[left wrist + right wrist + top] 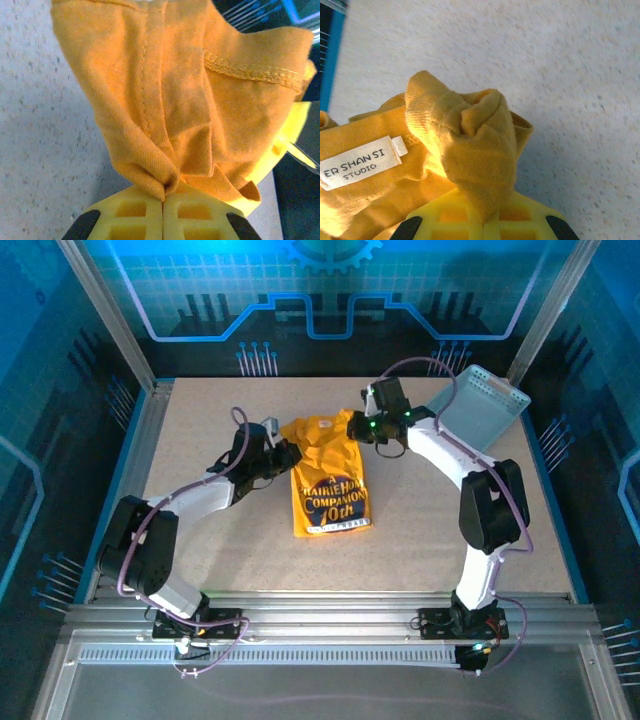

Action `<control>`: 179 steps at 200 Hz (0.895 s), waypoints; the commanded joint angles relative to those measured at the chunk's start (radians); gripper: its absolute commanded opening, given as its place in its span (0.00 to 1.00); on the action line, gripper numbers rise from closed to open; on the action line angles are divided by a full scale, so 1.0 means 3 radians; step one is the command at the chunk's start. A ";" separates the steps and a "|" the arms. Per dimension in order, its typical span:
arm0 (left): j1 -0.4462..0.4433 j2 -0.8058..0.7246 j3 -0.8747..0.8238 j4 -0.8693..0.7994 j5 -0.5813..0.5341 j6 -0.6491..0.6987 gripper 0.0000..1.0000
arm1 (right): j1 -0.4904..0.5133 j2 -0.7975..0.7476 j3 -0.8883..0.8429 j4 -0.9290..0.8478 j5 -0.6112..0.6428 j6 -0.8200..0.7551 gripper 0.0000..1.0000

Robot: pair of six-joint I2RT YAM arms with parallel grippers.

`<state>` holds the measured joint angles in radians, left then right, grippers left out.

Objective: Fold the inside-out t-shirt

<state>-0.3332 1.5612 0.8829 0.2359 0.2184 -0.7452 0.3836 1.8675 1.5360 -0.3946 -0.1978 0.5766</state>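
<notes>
The mustard-yellow soft cloth t-shirt [330,485] lay near the middle of the speckled beige surface [200,420], navy print facing up. At the shirt's end toward the far edge, the left pincer [163,197] was clamped on a bunched fold. The right pincer [487,214] was clamped on gathered cloth there too.

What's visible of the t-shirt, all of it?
Mustard-yellow soft knit t-shirt, narrowed into a strip lying on the speckled table, navy-and-white lettered print facing up at the near end. Far end is bunched: left gripper and right gripper each have jaws shut on a fold. Stitched seams and a white neck label show.
</notes>
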 commanded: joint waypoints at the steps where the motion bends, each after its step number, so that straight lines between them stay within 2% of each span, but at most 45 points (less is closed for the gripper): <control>1: 0.0185 0.0056 0.0318 0.0333 0.0226 -0.0109 0.00 | -0.0115 0.0042 0.0458 0.0178 -0.0310 -0.0019 0.00; 39: 0.0347 0.0362 0.1165 0.0143 0.0332 0.0157 0.00 | -0.0268 0.0257 0.1243 0.0131 -0.0434 -0.0130 0.00; 62: 0.0370 0.0435 0.1251 0.0292 0.0452 0.0280 0.00 | -0.0300 0.0271 0.1302 0.0196 -0.0531 -0.0192 0.00; 79: 0.0357 0.0419 0.0981 0.0561 0.0636 0.0243 0.00 | -0.0288 0.0103 0.0886 0.0458 -0.0619 -0.0217 0.00; 98: 0.0292 0.0296 0.0348 0.1110 0.0771 0.0134 0.00 | -0.0245 -0.0258 0.0109 0.0949 -0.0697 -0.0249 0.00; 134: -0.0056 -0.0025 -0.0818 0.1864 0.0786 0.0090 0.00 | -0.0165 -0.1043 -0.1364 0.1593 -0.0725 -0.0281 0.00; 154: -0.0124 -0.0236 -0.1133 0.1877 0.0706 0.0025 0.00 | -0.0143 -0.1342 -0.1715 0.1431 -0.0554 -0.0311 0.00; 179: -0.0122 -0.0473 -0.1187 0.1647 0.0580 0.0053 0.00 | -0.0157 -0.1411 -0.1747 0.1219 -0.0459 -0.0303 0.00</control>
<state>-0.3771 1.5116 0.5201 0.6643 0.4160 -0.7311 0.3393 1.4967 1.0031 -0.0628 -0.3740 0.5041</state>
